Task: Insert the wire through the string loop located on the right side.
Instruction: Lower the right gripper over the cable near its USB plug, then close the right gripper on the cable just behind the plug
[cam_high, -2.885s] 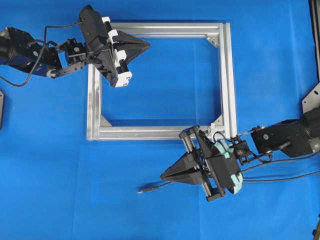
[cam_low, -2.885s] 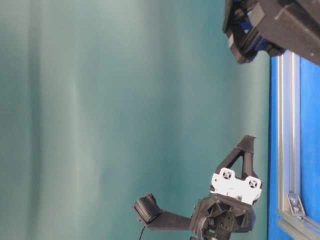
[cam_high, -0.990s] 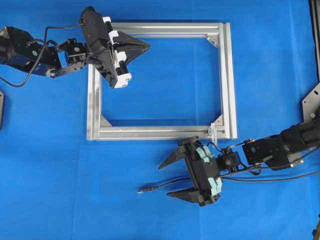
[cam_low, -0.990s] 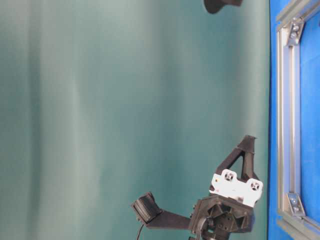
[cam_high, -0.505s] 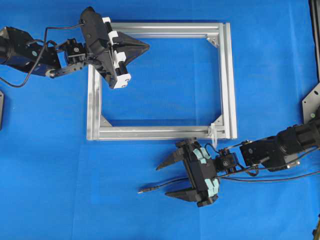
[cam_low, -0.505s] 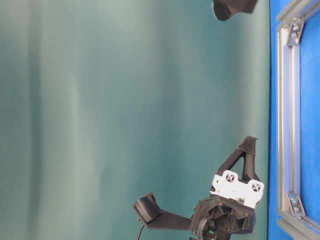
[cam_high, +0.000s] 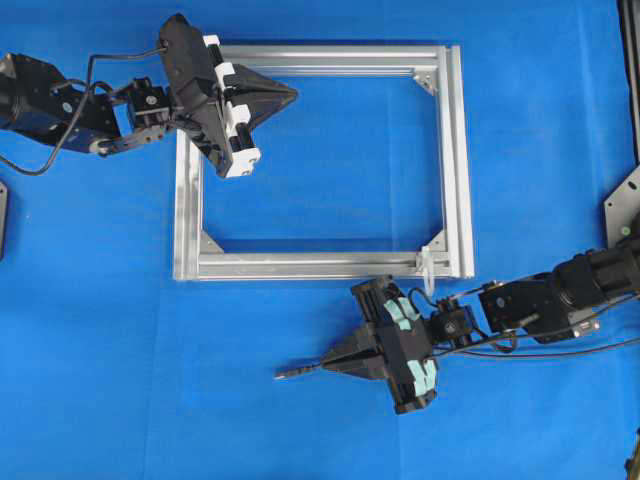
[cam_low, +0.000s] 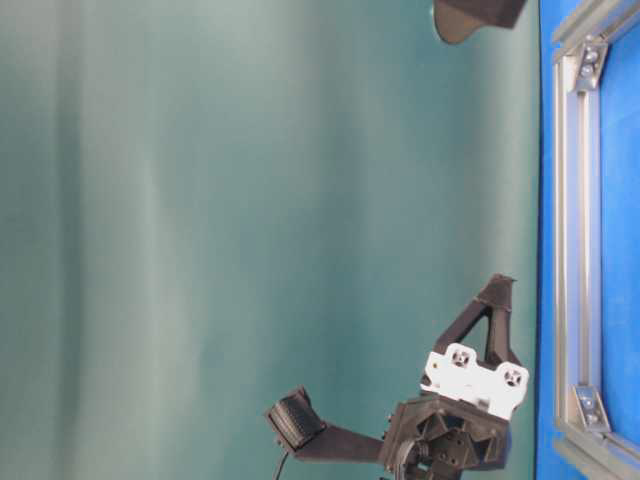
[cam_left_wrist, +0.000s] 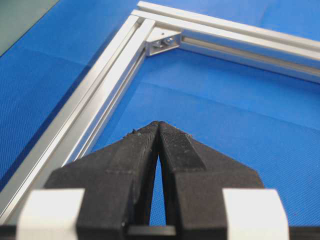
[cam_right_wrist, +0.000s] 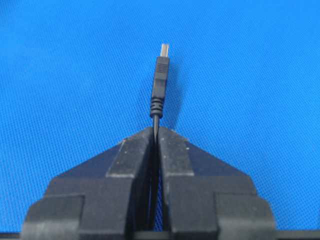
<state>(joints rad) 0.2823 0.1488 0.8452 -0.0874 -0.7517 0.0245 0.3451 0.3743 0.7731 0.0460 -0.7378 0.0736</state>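
Observation:
The wire (cam_high: 300, 371) is a thin black cable lying on the blue mat below the frame, with its slim plug (cam_right_wrist: 160, 80) pointing left. My right gripper (cam_high: 326, 366) is shut on the wire just behind the plug, which sticks out past the fingertips (cam_right_wrist: 172, 137). The string loop (cam_high: 426, 263) is a small whitish strand at the lower right corner of the silver frame (cam_high: 452, 150), just above and right of the right gripper. My left gripper (cam_high: 293, 95) hovers over the frame's upper left corner, shut with nothing between its fingers (cam_left_wrist: 140, 145).
The rectangular aluminium frame (cam_left_wrist: 100, 95) lies flat on the blue mat with triangular brackets (cam_high: 427, 78) in its corners. The right arm's black cables (cam_high: 560, 350) trail off to the right. A dark fixture (cam_high: 625, 205) sits at the right edge.
My right gripper's jaws, wide open on either side of the wire a second ago, have shut on it behind the plug. The left arm has not moved.

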